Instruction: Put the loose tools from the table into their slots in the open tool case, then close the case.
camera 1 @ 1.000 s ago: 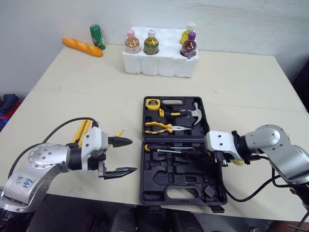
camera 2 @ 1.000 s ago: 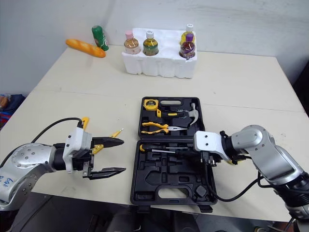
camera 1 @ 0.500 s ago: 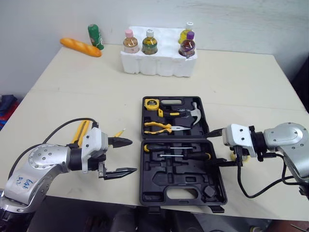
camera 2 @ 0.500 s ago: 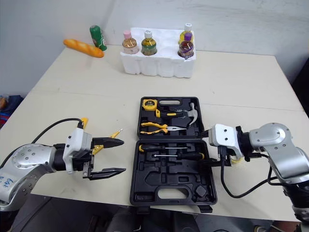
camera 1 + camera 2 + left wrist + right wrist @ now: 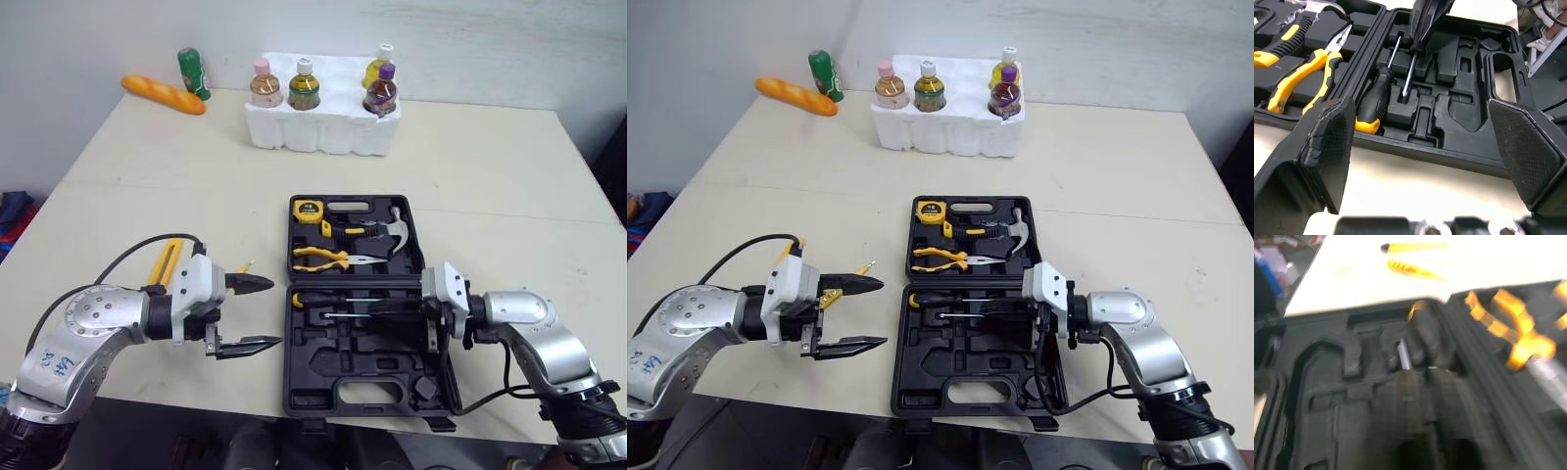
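The black tool case lies open in the middle of the table. Its far half holds a tape measure, pliers and a hammer. Two screwdrivers lie in the near half. My right gripper is shut, and its fingers lie flat over the second screwdriver's handle. My left gripper hangs open just left of the case with nothing between its fingers. A long yellow tool and a small yellow bit lie loose on the table behind the left arm.
A white foam tray with several bottles stands at the back. A bread loaf and a green bottle are at the back left. The case's near edge lies close to the table's front edge.
My right gripper drew back to the right of the case and opened, then returned over the near half and shut above the screwdrivers. My left gripper edged slightly right and stayed open.
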Controlling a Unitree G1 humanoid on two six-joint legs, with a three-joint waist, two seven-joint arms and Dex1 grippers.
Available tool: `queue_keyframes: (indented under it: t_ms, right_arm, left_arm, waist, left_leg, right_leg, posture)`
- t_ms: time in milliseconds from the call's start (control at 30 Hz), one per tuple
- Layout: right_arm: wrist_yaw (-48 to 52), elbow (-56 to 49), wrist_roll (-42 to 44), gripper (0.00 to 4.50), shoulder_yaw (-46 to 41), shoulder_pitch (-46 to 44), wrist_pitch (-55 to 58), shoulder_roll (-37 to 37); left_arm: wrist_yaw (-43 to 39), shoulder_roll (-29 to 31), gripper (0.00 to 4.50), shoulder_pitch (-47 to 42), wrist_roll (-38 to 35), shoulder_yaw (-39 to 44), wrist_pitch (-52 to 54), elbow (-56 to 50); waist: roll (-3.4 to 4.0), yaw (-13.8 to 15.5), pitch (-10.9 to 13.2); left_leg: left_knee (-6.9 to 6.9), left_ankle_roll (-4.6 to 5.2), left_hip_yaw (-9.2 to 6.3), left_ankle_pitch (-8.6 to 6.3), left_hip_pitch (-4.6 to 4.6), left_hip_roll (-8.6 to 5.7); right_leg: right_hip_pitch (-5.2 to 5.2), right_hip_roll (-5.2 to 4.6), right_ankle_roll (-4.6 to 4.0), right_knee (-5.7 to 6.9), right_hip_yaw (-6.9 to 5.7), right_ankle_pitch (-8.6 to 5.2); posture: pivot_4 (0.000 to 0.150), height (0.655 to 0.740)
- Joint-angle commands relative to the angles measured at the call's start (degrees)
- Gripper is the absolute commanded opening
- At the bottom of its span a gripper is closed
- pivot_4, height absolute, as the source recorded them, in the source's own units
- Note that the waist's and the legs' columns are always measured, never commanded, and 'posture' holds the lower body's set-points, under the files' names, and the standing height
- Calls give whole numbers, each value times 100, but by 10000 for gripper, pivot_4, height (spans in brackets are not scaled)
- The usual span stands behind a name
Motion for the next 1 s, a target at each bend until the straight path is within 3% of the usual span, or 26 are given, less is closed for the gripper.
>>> queue_keyframes:
  t_ms: [33,267,533,733,833,1000]
  right_arm:
    - [4,82,-82,439,-33,52,-273,28]
    - [-216,610,-467,439,162,136,-365,56]
    - [-443,366,-918,439,809,107,502,-125]
    - [-577,274,-1088,439,1016,-18,579,-65]
    - [-596,193,-905,439,859,5,437,-27]
    - [-443,-257,258,439,-331,207,375,-58]
  left_arm:
    - [-15,-13,45000,-37,12,65,-74,-66]
    - [10,-28,45000,-8,20,62,-51,-117]
    - [64,-36,45000,14,49,66,-50,-118]
    - [-28,25,45000,-109,74,53,-54,-6]
    - [-49,34,45000,-190,103,54,-54,49]
    - [4,37,45000,-102,260,250,-217,201]
  waist:
    - [0,2,0]
    - [-4,-13,-2]
    - [-30,-33,-19]
    - [-62,-129,-38]
    - [-64,-136,-39]
    - [-29,-108,-18]
  left_leg:
    - [0,0,0,0,0,0]
    - [-1,-1,1,0,13,3]
    - [-5,19,1,-6,39,9]
    - [-42,-16,4,-24,117,18]
    - [-50,-20,3,-26,124,20]
    - [-53,5,0,-17,108,20]
  right_leg:
    - [0,0,0,1,0,0]
    - [8,2,0,4,3,0]
    - [26,2,-14,8,1,22]
    - [100,2,-34,-16,-2,19]
    - [107,2,-40,-22,-5,18]
    - [100,2,-41,-42,-10,17]
  posture:
    - [1500,7400]
    - [1500,7400]
    - [1500,7400]
    - [1500,7400]
    - [1500,7400]
    - [1500,7400]
